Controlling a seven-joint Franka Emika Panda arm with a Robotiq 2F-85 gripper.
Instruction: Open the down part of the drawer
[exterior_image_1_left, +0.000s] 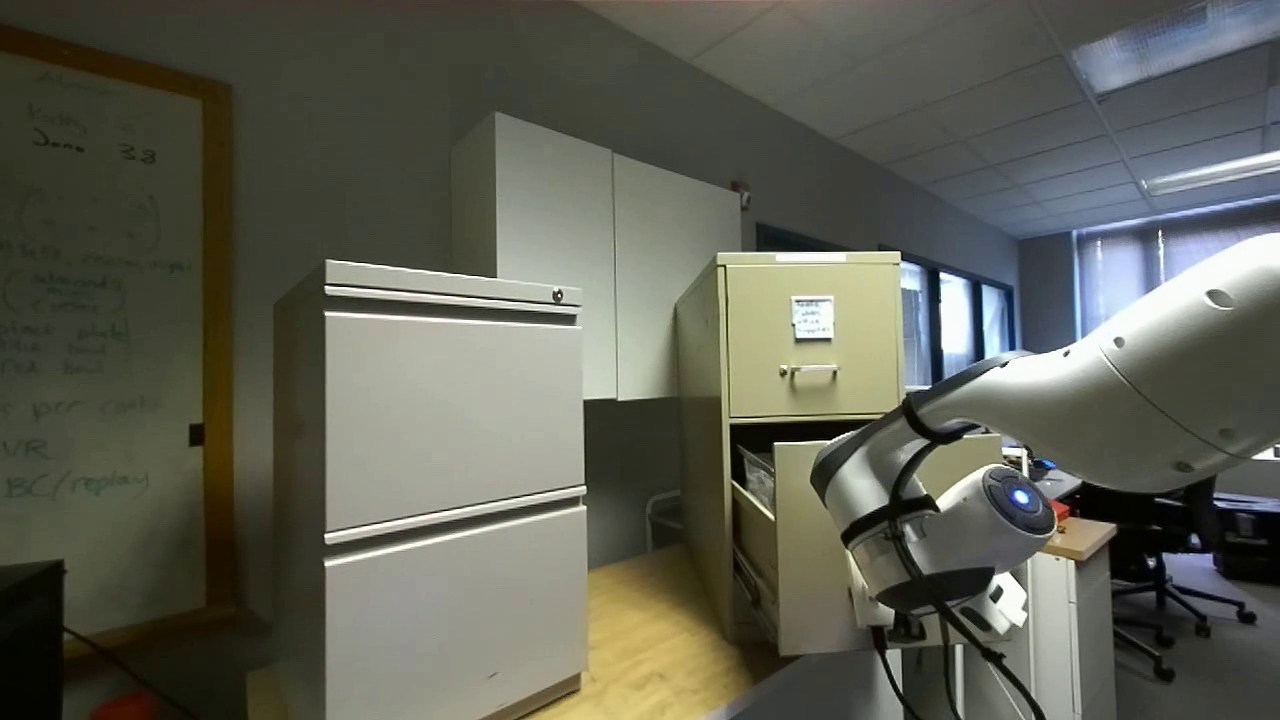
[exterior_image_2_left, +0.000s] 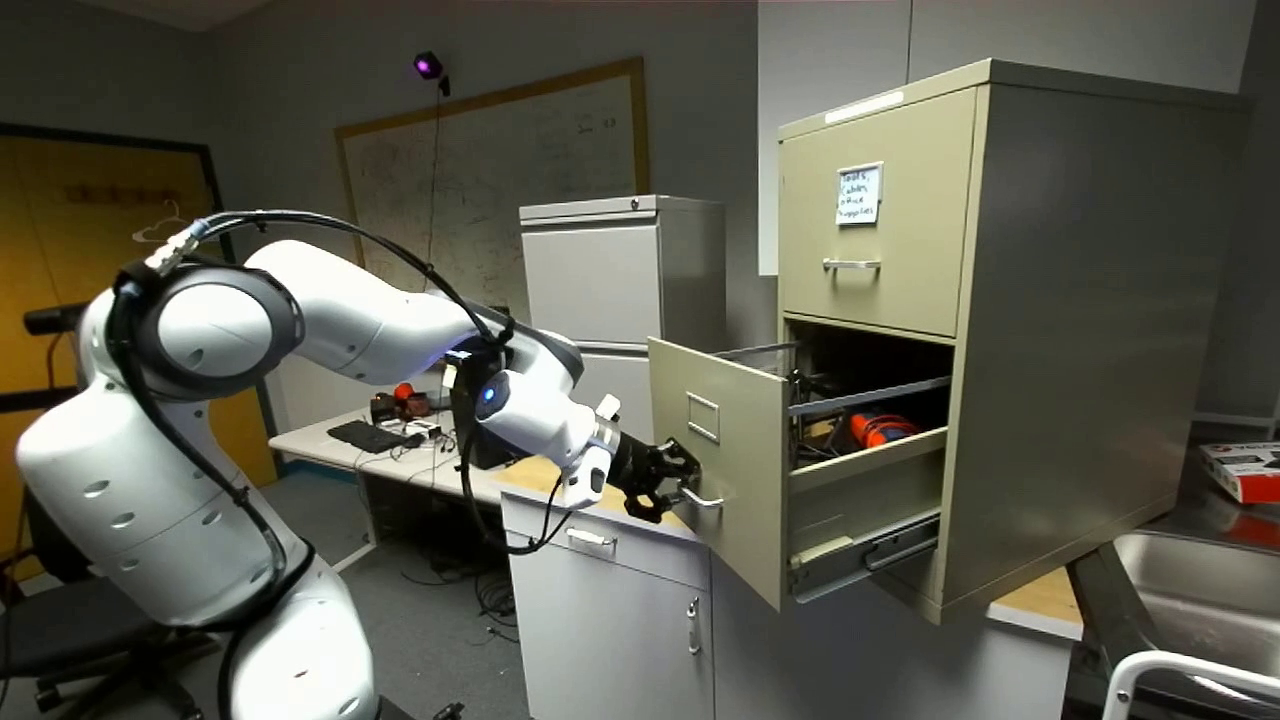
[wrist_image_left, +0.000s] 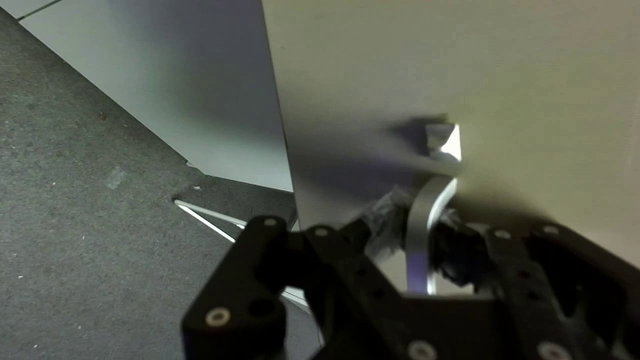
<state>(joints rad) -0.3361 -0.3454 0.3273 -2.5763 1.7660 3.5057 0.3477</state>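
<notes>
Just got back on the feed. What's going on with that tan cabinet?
The robot arm has its gripper at the handle of the lower drawer in the tan filing cabinet. In the wrist view the handle lies between the fingers, and they are clamped on it. The lower drawer stands well out, and an orange-red item shows inside it in an exterior view. The labelled upper drawer is shut.

The arm (exterior_image_2_left: 335, 310) is glossy, rounded white, dotted with oval recesses (exterior_image_2_left: 97, 489), a dark grey ring (exterior_image_2_left: 284, 303) circling one joint (exterior_image_2_left: 212, 325). Black cables (exterior_image_2_left: 428, 271) run along it; black bands (exterior_image_1_left: 865, 527) wrap it. A blue light (exterior_image_1_left: 1020, 497) glows in a dark disc (exterior_image_1_left: 1018, 522). The gripper (exterior_image_2_left: 684, 484) is black, studded with pale round screws (wrist_image_left: 217, 316).
</notes>
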